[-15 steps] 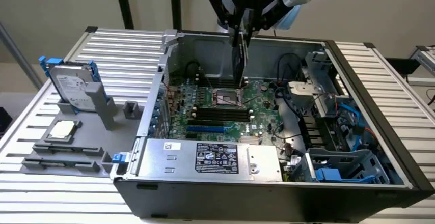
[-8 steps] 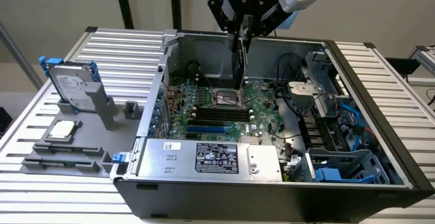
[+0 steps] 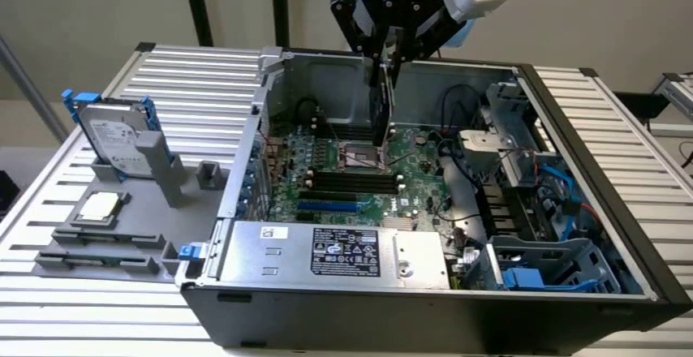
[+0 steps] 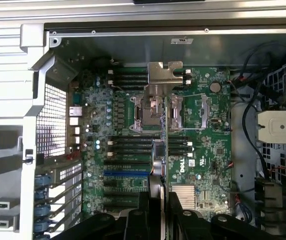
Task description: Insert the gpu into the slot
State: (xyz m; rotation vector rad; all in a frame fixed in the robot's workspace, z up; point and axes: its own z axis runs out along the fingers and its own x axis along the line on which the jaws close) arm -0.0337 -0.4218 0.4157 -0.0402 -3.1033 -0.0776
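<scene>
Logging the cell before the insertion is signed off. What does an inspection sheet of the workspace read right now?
Surface: slatted metal table carrying an open computer case.
Job's things: gpu hangs edge-down above the motherboard; blue slot is empty.
Clutter: hard drive upright in a grey holder and a processor chip, on the exterior view's left.
Grippers: end effector closed on the gpu.
Cables: black cables and blue cables inside the case.
Surroundings: plain wall.
</scene>
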